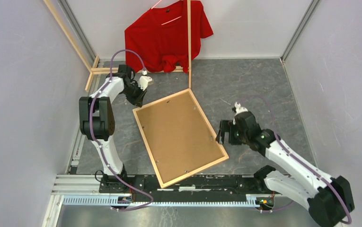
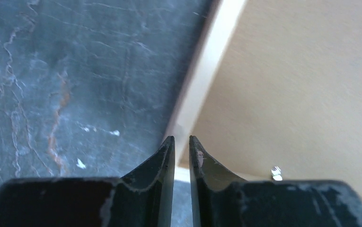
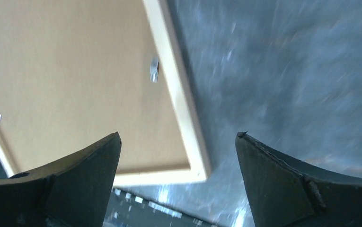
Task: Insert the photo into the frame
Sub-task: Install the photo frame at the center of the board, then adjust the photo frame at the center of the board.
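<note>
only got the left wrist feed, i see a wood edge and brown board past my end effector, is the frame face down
Observer: Yes. From the top camera the frame lies flat on the table with its brown backing board facing up. No photo is visible.
Operator: where is the right arm
Observer: The right end effector is open just off the frame's right edge, holding nothing.
Operator: anything else on the table
Observer: A red t-shirt hangs at the back wall, with loose wood slats near it.

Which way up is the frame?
Face down: the frame lies flat on the table with its brown backing board up, inside the light-wood rim.
</note>
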Motion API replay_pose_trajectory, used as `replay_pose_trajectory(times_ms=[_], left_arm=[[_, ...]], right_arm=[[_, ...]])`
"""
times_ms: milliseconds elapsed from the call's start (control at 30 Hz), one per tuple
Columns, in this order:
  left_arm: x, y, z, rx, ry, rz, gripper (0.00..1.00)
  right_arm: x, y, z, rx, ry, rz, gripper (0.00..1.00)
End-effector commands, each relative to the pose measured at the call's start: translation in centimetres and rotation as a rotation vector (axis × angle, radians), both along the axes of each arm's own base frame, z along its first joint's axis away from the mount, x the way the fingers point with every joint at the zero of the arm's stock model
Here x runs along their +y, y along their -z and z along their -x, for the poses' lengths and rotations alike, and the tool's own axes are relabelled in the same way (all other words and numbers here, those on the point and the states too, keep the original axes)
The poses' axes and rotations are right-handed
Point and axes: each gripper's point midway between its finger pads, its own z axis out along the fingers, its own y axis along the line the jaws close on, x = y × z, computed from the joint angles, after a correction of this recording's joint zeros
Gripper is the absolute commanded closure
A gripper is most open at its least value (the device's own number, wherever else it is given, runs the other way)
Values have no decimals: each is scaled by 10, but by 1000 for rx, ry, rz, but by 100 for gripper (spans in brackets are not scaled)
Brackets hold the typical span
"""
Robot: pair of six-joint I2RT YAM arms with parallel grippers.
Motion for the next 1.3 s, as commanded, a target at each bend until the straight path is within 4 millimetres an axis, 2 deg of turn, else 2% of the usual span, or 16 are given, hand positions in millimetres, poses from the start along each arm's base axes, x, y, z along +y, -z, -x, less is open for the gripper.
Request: replay_pose_trajectory(times_ms=[0, 133, 200, 300, 467, 567, 633, 733, 867, 1000, 1067, 1133, 1267], left_arm=[[11, 16, -37, -57, -119, -37, 76], [5, 33, -29, -6, -115, -7, 77], [2, 38, -22, 20, -103, 9, 78], [-1, 44, -8, 55, -80, 23, 80], [-1, 55, 12, 101, -53, 17, 80], [-4, 58, 26, 130, -30, 35, 81], [-7, 61, 38, 162, -9, 56, 81], [-11, 68, 59, 218, 40, 72, 83], [-14, 67, 90, 298, 135, 88, 85], [-17, 63, 117, 349, 208, 100, 87], [-19, 64, 128, 375, 226, 104, 87], [-21, 65, 134, 385, 235, 105, 87], [-21, 64, 132, 381, 229, 99, 87]], right_arm=[[17, 12, 55, 179, 7, -157, 2], [33, 22, 89, 284, -14, -281, 2], [42, 28, 101, 321, -19, -336, 2], [58, 32, 109, 342, -29, -395, 2], [69, 43, 114, 358, -19, -329, 2], [71, 47, 106, 323, 28, -255, 2], [70, 43, 92, 268, 75, -211, 3], [68, 43, 78, 202, 146, -172, 9], [65, 48, 70, 152, 180, -105, 18], [60, 42, 65, 104, 211, -64, 33], [57, 35, 58, 63, 239, -85, 45], [57, 24, 48, 10, 258, -106, 54], [61, 4, 38, -48, 251, -107, 60]])
